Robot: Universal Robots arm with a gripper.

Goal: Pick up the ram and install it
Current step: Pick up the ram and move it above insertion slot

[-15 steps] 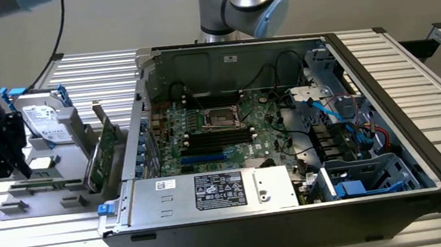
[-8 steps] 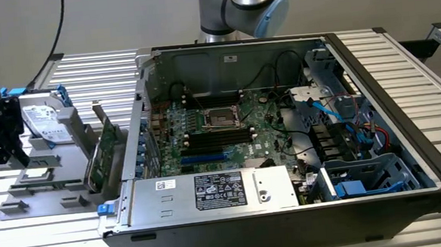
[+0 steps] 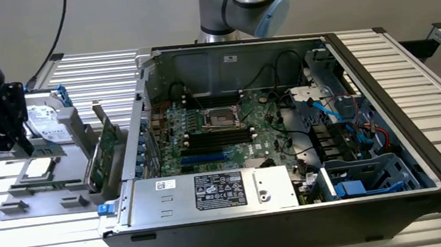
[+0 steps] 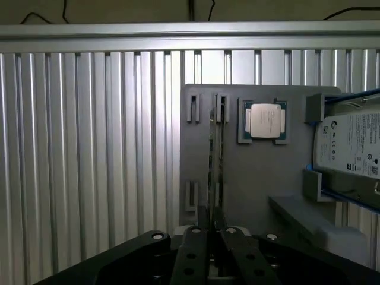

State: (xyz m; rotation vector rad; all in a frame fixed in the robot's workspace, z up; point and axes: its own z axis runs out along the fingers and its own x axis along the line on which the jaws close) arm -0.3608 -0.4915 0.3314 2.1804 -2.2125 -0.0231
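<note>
The ram [image 4: 215,154] appears edge-on in the wrist view as a long thin stick running over the grey parts tray [image 4: 249,184]. My gripper [image 4: 215,230] is shut on its middle, one dark finger on each side. In the exterior view the gripper [image 3: 23,147] hangs over the tray [image 3: 43,202] at the exterior view's left, outside the open computer case [image 3: 147,106]. The black memory slots [image 3: 220,138] lie in the middle of the motherboard, well away from the gripper. Whether the ram still sits in its tray holder I cannot tell.
On the tray sit a square silver CPU [image 4: 265,120], a hard drive [image 4: 353,148] and, upright at its edge by the case, a green expansion card [image 3: 109,148]. A power supply [image 3: 210,193] fills the case's near side. Ribbed aluminium table [image 4: 89,148] surrounds everything.
</note>
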